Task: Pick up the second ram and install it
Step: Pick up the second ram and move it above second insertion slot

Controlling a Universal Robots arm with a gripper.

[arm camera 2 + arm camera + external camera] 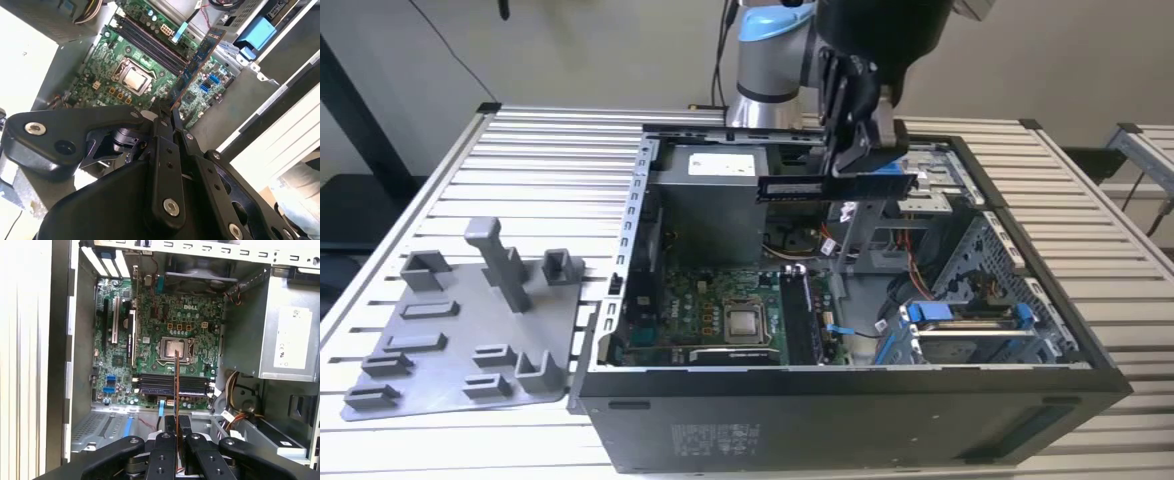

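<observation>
The second ram point(801, 187) is held clear above the open computer case point(854, 420), level and lengthwise across the exterior view, to the right of the silver power supply box point(707, 195). It is clamped near its middle between the closed fingers of the gripper point(858, 165). The stick is long, thin and flat: a dark board with a pale label strip on its face. In the second wrist view it point(197, 65) juts out from the gripper point(167, 114) with a bluish tint and small printed parts along it. In the first wrist view it point(176, 390) is seen edge-on as a thin brown line running out from between the black metal fingers point(169, 426) (bolted, matte, flat-linked). Below it, well apart, lies the green circuit board point(150, 340) with its square metallic processor socket point(173, 349) and long black slots point(155, 384). The case is black sheet metal with blue plastic clips inside. To the exterior view's left, a grey plastic fixture plate point(467, 340) with upright posts lies on the ribbed aluminium table point(440, 180).
</observation>
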